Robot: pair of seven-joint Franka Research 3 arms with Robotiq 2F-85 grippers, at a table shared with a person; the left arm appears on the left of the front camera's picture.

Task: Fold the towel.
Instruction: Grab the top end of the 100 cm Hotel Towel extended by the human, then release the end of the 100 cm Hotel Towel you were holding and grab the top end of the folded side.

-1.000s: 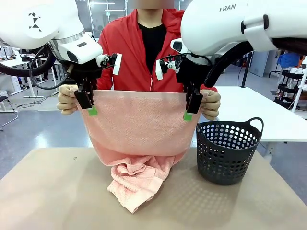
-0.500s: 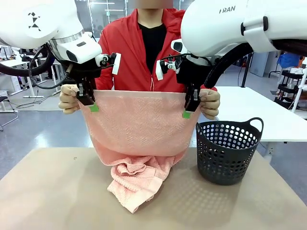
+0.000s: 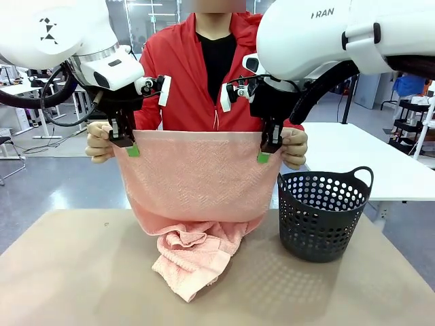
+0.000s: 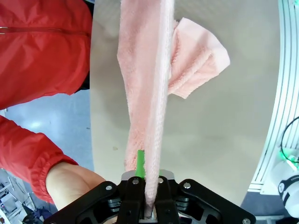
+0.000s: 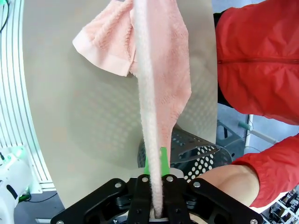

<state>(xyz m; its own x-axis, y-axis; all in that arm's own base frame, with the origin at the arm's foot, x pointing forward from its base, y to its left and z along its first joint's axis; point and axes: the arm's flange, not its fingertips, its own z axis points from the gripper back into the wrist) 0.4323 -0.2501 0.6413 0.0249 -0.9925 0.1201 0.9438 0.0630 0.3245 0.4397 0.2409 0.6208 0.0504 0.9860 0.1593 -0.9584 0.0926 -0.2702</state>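
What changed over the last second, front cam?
The left gripper and right gripper crept up slightly, so their green pads sit nearer the towel's top edge; both are shut on it. The person's hands edged inward at the corners. Unchanged: towel hanging spread, lower end bunched on the table, basket in place.

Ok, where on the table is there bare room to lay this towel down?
The table is bare left of the towel's bunched lower end, and along the near edge. Crowded: the centre under the hanging towel, and the right, by the basket.
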